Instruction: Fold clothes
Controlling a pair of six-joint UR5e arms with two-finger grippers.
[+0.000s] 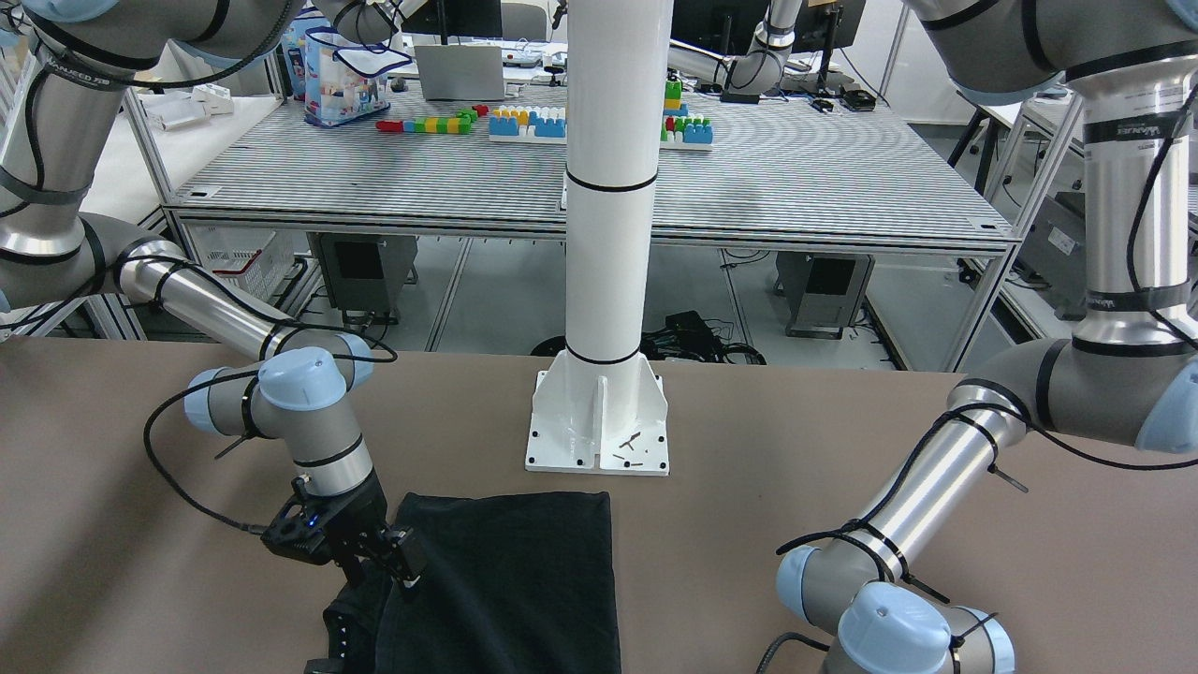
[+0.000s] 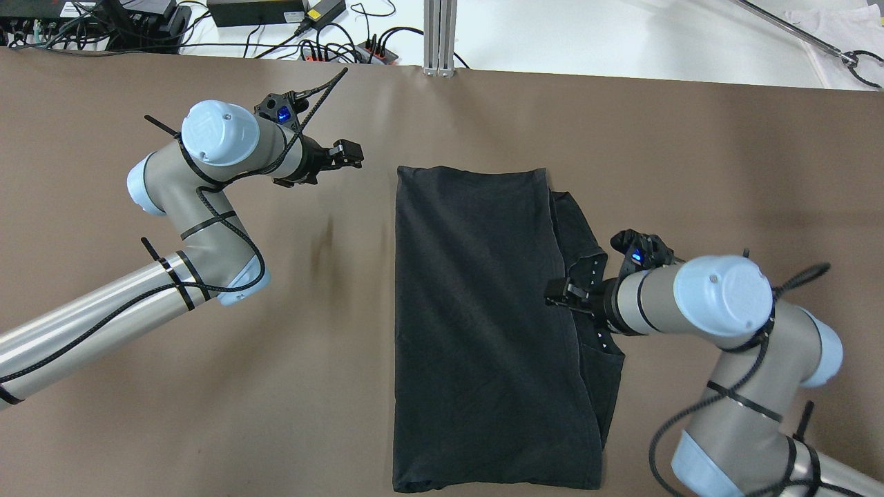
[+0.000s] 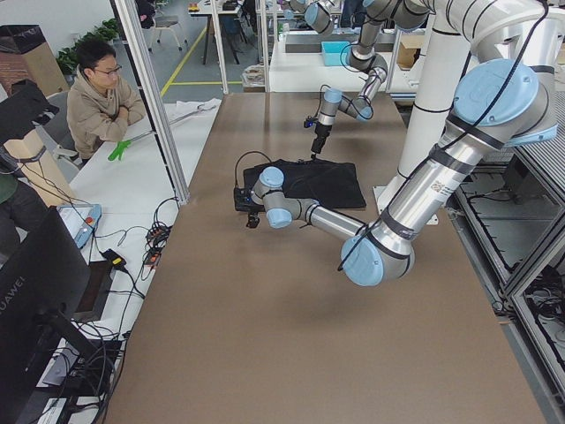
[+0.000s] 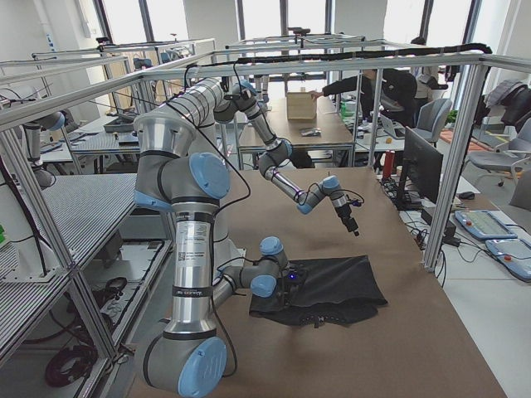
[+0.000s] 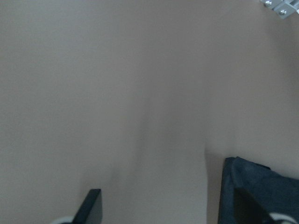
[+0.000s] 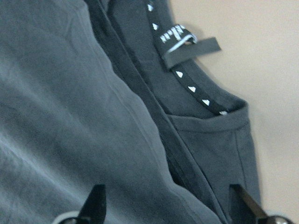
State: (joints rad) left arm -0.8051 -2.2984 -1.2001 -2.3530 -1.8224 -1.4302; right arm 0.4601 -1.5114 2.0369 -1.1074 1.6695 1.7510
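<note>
Lying flat in the middle of a smooth, matte brown surface (image 2: 276, 379) is a black garment (image 2: 476, 324) of soft, plain fabric, folded into a long rectangle with faint creases. One short end sits just in front of a white pillar's glossy base plate (image 1: 562, 440). Along the robot's right side a narrower under-layer shows beyond the top panel, with a stitched hem and a curved neckband (image 6: 187, 84) printed with small white triangles; a small fabric loop (image 6: 191, 46) hangs from it. The right gripper (image 2: 552, 295) is over that right edge, where the top panel meets the neckline, its fingers spread wide; they do not touch the cloth. The left gripper (image 2: 356, 155) is also spread, empty, over bare surface near the garment's far left corner, apart from it.
</note>
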